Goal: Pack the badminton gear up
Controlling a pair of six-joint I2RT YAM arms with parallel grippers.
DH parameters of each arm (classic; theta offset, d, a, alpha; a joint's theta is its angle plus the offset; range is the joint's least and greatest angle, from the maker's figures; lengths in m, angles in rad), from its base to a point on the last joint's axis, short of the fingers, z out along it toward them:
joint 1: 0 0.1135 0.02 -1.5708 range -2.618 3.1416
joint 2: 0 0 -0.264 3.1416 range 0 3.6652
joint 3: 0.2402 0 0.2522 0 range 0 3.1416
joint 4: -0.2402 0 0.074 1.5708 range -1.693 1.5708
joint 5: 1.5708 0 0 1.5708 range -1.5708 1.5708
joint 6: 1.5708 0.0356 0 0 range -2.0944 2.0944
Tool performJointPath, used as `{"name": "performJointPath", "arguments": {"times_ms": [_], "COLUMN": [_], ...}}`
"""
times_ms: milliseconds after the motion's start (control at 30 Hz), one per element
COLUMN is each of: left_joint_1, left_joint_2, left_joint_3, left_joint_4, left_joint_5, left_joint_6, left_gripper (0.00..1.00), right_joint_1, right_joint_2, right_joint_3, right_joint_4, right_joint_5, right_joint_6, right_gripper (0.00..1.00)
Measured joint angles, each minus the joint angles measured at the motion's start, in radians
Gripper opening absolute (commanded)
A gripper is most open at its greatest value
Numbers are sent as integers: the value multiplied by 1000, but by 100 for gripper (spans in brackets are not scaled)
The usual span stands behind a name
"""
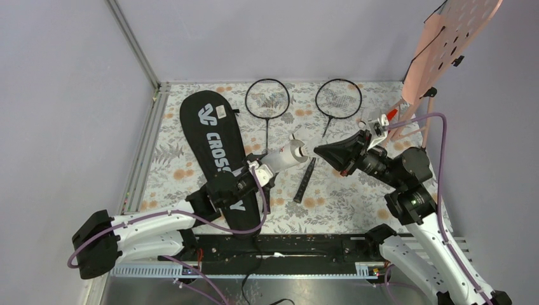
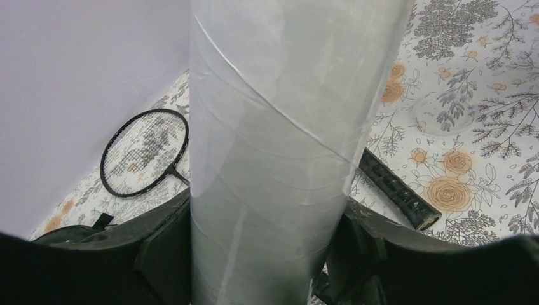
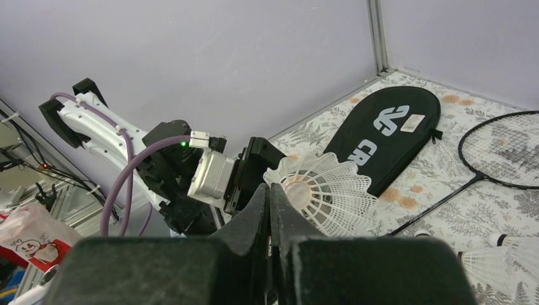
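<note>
robot lab: aluminium-framed walled enclosure

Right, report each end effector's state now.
Left end effector: closed on the white tube.
Right end effector: shut, tips at a shuttlecock; whether it grips it cannot be told.

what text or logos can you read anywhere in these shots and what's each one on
"CROS" then "Y": down the black racket bag, middle letters covered; only "CR" shows from the right wrist, behind the shuttlecock.
Logo above that lettering: a white emblem, no clear letters.
White tag on the bag: too small to read.
White tube: small red mark near the open end, too small to read.
Red-and-white packet: print blurred.
</note>
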Motion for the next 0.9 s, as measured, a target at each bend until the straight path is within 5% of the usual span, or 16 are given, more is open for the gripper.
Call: {"name": "performJointPath", "arguments": {"times_ms": [900], "left_joint_1": [0], "left_joint_2": [-42], "left_joint_3": [-11], "left_joint_4": [-70], "left_joint_5": [136], "left_joint_6": [33], "left_gripper": [57], "right_joint_1": [185], "right_joint_2": [227], "right_joint_3": [-48], "right_joint_4": [-16], "right_joint_5": [36], "right_joint_6": [109], "right_gripper": [0]}}
